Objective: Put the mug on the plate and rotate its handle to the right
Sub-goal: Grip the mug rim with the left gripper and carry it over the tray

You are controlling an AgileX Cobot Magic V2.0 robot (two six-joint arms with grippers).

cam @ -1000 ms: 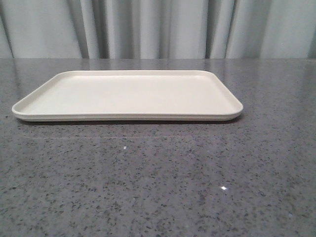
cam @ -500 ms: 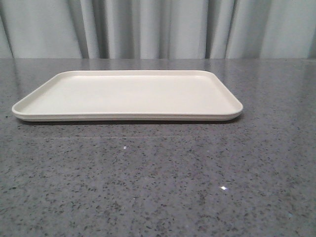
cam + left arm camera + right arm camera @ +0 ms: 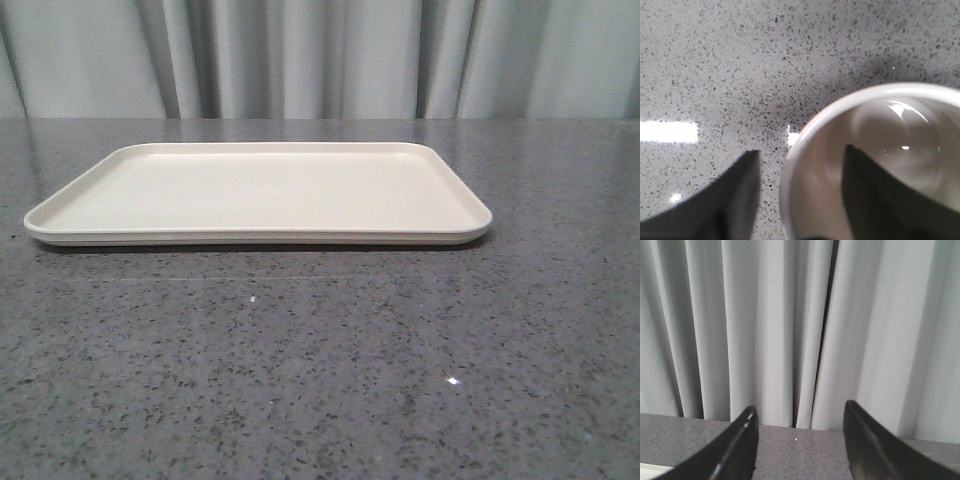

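Front view shows the plate (image 3: 258, 190), a broad cream-white rectangle with rounded corners and a low raised rim, lying flat on the speckled grey stone-like surface (image 3: 320, 380) before pale pleated curtains (image 3: 320, 60). Neither arm appears there. Left wrist view looks down on the mug (image 3: 880, 165), its rolled white rim round and glossy, standing on the same speckled surface. The left gripper (image 3: 800, 165) has its dark tapered jaws spread astride the mug's wall, one inside the bowl, one outside; whether they press it I cannot tell. The right gripper (image 3: 800, 427) has its jaws parted, holding nothing, facing the curtains.
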